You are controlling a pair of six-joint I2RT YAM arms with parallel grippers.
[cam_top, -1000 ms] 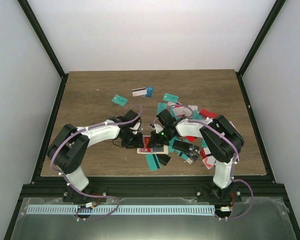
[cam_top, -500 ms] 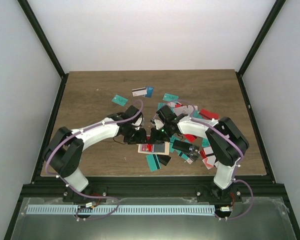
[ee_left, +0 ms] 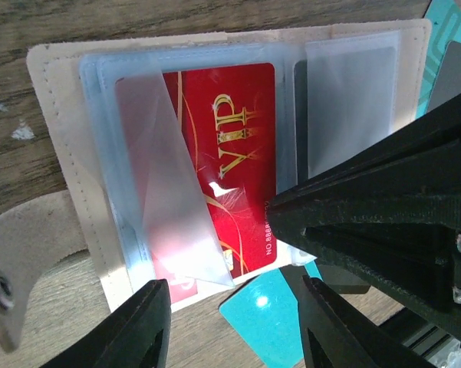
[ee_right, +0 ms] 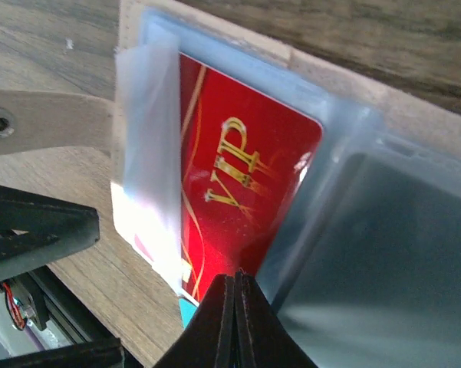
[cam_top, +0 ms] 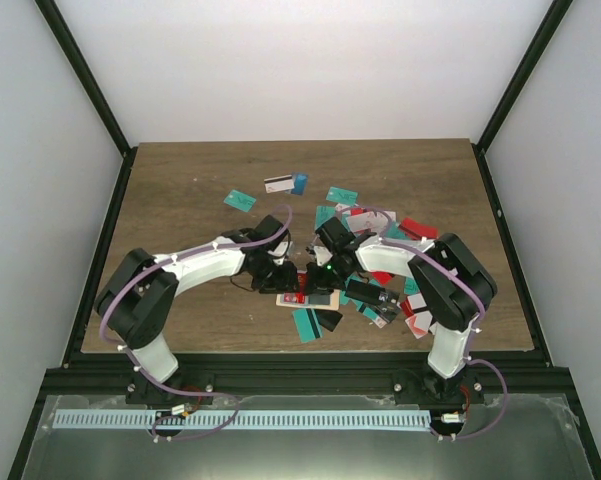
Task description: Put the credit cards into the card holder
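Right gripper (ee_right: pixel 236 322), fingers pressed together, tip on the red VIP card (ee_right: pixel 238 192), partly inside the card holder (ee_left: pixel 57 138) lying open on the table (ee_left: pixel 61 23). Left gripper (ee_left: pixel 234 330) hangs partly open. Best push flat and straight under that clear sleeve (ee_left: pixel 172 207).

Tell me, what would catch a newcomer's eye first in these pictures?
A bright red VIP card lies among the clear sleeves of the open tan card holder. The right pincer has its tips shut against that card's edge, while the left pincer hovers open over it. Loose credit cards in teal, red and black litter the right half of the wooden table.
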